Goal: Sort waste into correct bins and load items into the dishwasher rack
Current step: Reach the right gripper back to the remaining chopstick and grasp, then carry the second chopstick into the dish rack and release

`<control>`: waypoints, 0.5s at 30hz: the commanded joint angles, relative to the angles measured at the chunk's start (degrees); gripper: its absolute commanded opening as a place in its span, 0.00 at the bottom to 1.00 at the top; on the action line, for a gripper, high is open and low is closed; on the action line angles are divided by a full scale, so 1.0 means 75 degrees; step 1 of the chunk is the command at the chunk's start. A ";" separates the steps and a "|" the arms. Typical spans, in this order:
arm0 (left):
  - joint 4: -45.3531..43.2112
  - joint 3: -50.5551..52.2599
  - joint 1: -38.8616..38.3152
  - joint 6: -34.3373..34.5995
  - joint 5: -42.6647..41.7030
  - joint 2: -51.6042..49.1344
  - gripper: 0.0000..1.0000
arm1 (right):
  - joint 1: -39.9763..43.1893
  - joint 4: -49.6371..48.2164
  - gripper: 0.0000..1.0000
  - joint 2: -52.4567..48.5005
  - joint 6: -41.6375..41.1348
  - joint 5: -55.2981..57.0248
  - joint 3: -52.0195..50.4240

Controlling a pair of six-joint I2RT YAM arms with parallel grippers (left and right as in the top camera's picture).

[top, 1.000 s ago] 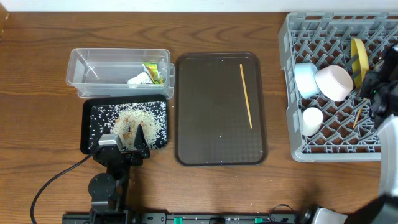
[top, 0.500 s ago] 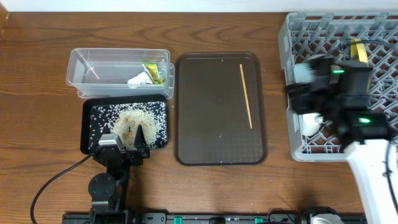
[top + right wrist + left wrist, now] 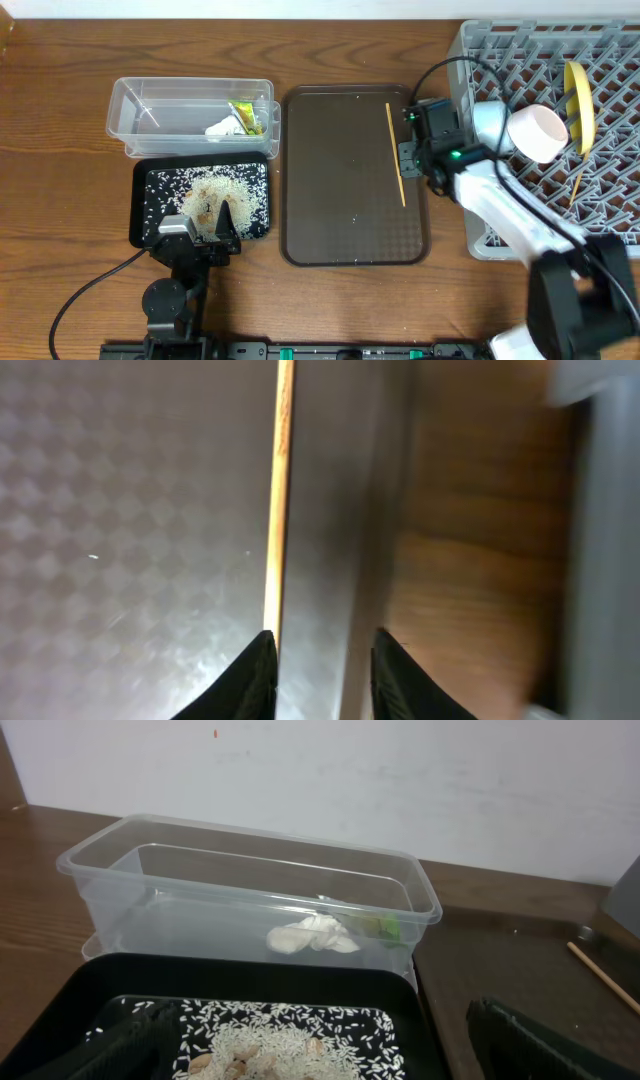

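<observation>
Near the front-left corner of the worktop, we are holding our left tool [image 3: 212, 220] with its fingers spread apart over the black tray [image 3: 140, 215], where the rice [image 3: 250, 190] is lying. At mid-worktop, our right tool [image 3: 325, 660] is hovering, fingers apart and gripping nothing, over the chopstick [image 3: 396, 155] lying on the brown serving tray [image 3: 340, 210]. By the right edge, the rack [image 3: 500, 60] is holding the white bowl [image 3: 537, 133], blue bowl [image 3: 487, 122], plate [image 3: 577, 100] and second chopstick [image 3: 578, 185]. Toward the back-left corner, the clear tub [image 3: 190, 90] is holding the wrapper [image 3: 245, 117] and white scrap [image 3: 222, 127].

White right arm [image 3: 505, 210], black end effector [image 3: 320, 672], black cable [image 3: 450, 64].
</observation>
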State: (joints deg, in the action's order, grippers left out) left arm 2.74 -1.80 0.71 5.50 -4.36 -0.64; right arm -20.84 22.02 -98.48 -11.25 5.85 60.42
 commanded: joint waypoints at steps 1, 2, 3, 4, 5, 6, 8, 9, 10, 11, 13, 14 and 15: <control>0.0105 0.0210 0.0038 -0.0102 -0.0079 0.0041 0.93 | -0.0134 -0.0114 0.28 -0.0577 -0.0163 -0.0539 -0.0035; 0.0105 0.0210 0.0038 -0.0102 -0.0079 0.0041 0.94 | -0.0184 -0.0122 0.29 -0.0749 -0.0198 -0.0530 -0.0035; 0.0105 0.0210 0.0038 -0.0102 -0.0079 0.0041 0.93 | -0.0219 -0.0119 0.29 -0.0880 -0.0221 -0.0504 -0.0035; 0.0105 0.0210 0.0038 -0.0102 -0.0079 0.0041 0.93 | -0.0256 -0.0131 0.29 -0.1035 -0.0283 -0.0504 -0.0035; 0.0105 0.0210 0.0038 -0.0102 -0.0079 0.0041 0.94 | -0.0283 -0.0137 0.29 -0.1145 -0.0373 -0.0504 -0.0035; 0.0105 0.0210 0.0038 -0.0102 -0.0079 0.0041 0.94 | -0.0297 -0.0143 0.29 -0.1268 -0.0481 -0.0504 -0.0035; 0.0105 0.0210 0.0038 -0.0102 -0.0079 0.0041 0.93 | -0.0303 -0.0137 0.16 -0.1393 -0.0621 -0.0507 -0.0035; 0.0105 0.0210 0.0038 -0.0102 -0.0079 0.0041 0.94 | -0.0303 -0.0117 0.08 -0.1390 -0.0618 -0.0504 -0.0035; 0.0105 0.0210 0.0038 -0.0102 -0.0079 0.0041 0.93 | -0.0300 -0.0061 0.04 -0.1329 -0.0618 -0.0504 -0.0017; 0.0105 0.0210 0.0038 -0.0102 -0.0079 0.0041 0.94 | -0.0277 0.0020 0.01 -0.1215 -0.0621 -0.0542 0.0017; 0.0105 0.0210 0.0038 -0.0102 -0.0079 0.0041 0.94 | -0.0239 0.0268 0.01 -0.0807 -0.0612 -0.0580 0.0125; 0.0105 0.0210 0.0038 -0.0102 -0.0079 0.0041 0.93 | -0.0219 0.0385 0.01 -0.0507 -0.0612 -0.0577 0.0175; 0.0105 0.0210 0.0038 -0.0102 -0.0079 0.0041 0.94 | -0.0184 0.0463 0.01 -0.0172 -0.0612 -0.0510 0.0210</control>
State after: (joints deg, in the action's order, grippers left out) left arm 2.72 -1.80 0.71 5.50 -4.36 -0.64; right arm -22.37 24.62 -105.78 -14.76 2.04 60.80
